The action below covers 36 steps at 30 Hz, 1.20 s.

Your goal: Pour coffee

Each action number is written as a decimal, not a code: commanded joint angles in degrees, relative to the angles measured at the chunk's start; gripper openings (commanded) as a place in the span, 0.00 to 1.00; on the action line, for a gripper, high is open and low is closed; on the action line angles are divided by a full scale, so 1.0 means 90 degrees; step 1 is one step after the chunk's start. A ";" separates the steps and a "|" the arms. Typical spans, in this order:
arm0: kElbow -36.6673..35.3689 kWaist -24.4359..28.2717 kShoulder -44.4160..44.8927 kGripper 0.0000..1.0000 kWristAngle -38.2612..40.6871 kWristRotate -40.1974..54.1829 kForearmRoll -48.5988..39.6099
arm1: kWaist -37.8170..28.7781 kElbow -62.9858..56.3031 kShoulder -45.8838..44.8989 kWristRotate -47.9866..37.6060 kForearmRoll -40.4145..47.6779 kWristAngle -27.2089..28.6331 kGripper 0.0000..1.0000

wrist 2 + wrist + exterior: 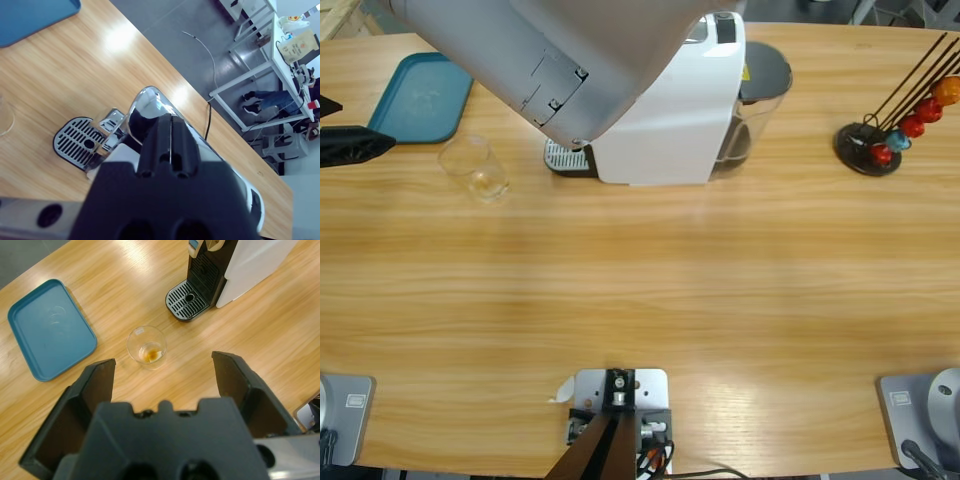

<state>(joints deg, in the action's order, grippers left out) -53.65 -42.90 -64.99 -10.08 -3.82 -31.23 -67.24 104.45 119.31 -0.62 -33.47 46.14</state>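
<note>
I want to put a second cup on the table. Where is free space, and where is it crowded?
Free: the wide bare wood in front of the coffee machine, and between it and the capsule stand. Crowded: the back left, where glass, blue tray, drip grate and left gripper sit close.

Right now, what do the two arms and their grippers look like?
The left gripper has two matte black jaws, hollow and boxy inside, rising from a black moulded body with two round holes. The right gripper is the same black, on a silver-grey bar with a round hole. In the high view, one arm is a large silver-grey shell with panel seams. No cables or markings show on that shell.
</note>
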 commanded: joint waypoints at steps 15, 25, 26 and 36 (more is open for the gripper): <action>0.0160 -0.0038 -0.0129 0.83 0.0075 0.0010 -0.0193 | -0.0156 -0.1051 0.1154 -0.0350 0.0253 -0.0410 0.00; 0.0170 -0.0038 -0.0125 0.83 0.0065 0.0005 -0.0183 | -0.0156 -0.0949 0.0011 -0.0086 0.0049 -0.0179 0.00; 0.0172 -0.0038 -0.0133 0.83 0.0065 0.0014 -0.0183 | -0.0156 -0.0916 -0.0173 -0.0082 -0.0048 -0.0230 0.00; 0.0179 -0.0038 -0.0023 0.83 0.0104 0.0028 -0.0191 | 0.0000 -0.1049 -0.1893 -0.0488 -0.1277 -0.1433 0.97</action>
<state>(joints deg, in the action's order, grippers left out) -53.65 -42.93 -64.99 -10.08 -3.82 -32.17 -68.57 97.30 109.69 -2.70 -38.97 39.15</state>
